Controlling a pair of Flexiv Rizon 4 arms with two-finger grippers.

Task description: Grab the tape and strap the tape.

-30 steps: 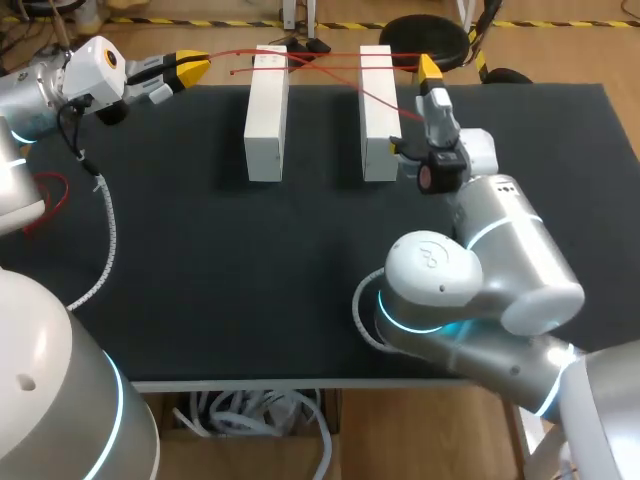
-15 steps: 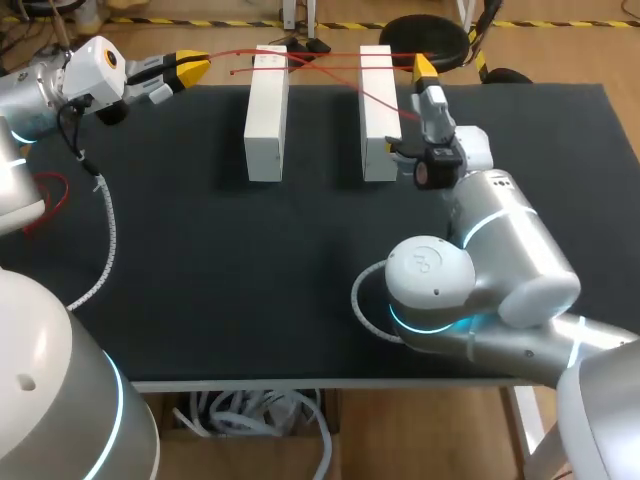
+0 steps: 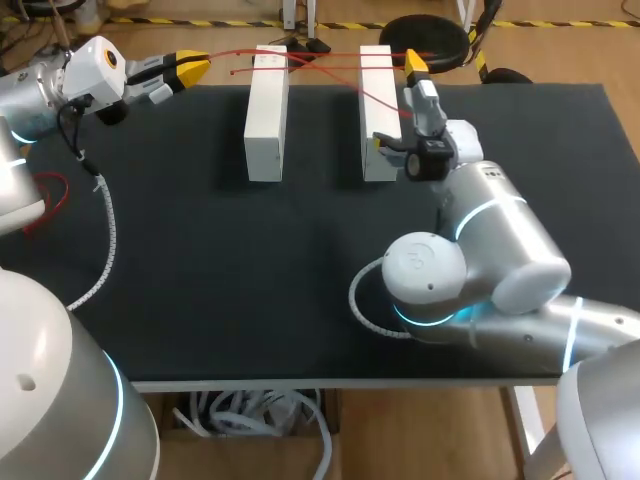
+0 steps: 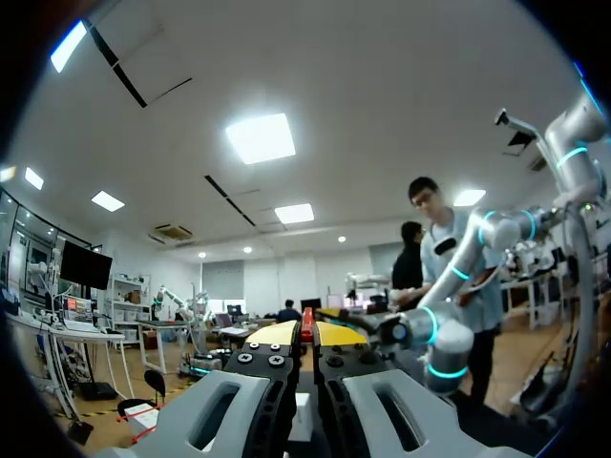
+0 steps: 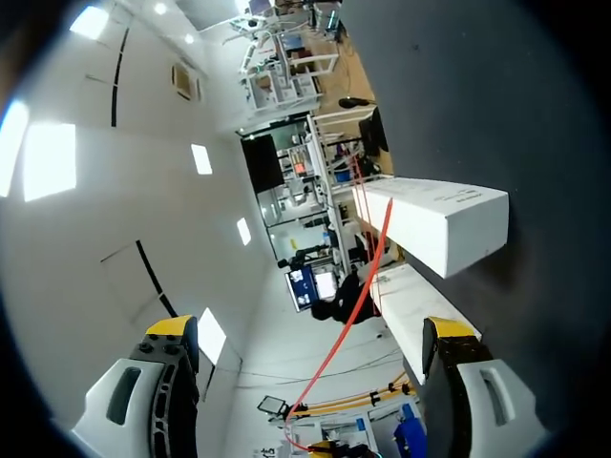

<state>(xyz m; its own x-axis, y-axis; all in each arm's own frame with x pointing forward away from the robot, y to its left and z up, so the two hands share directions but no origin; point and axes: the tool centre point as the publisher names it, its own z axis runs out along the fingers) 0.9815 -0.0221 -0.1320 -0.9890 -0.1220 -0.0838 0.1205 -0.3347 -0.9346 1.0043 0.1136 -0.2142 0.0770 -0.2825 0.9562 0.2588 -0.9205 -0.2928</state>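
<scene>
- Head view: The left gripper [image 3: 195, 67] hangs over the far left corner of the black table [image 3: 220, 250].
- Its yellow tips are pressed together, and the red tape [image 3: 318, 66] starts right at these tips.
- From there the tape runs away from the left gripper and goes over the top of the left white block [image 3: 265, 125] and the right white block [image 3: 377, 120].
- The two blocks lie side by side on the table, with a gap between them.
- The right gripper [image 3: 414, 63] is just beside the right white block.
- The tape comes right up to this gripper. From here I cannot tell how its fingers stand.
- Left wrist view: The left gripper [image 4: 305, 333] has its two yellow tips squeezed tight together.
- A thin bit of red tape [image 4: 306, 324] is pinched between them.
- Right wrist view: The right gripper [image 5: 310, 334] has its fingers [image 5: 170, 327] spread wide apart.
- The red tape [image 5: 368, 272] runs through the gap between the fingers and touches neither of them.
- The right white block [image 5: 406, 305] sits just beside one finger.
- The left white block [image 5: 439, 224] lies a bit farther ahead of the gripper, on the black table [image 5: 496, 95].
- The tape goes over the tops of the blocks.
</scene>
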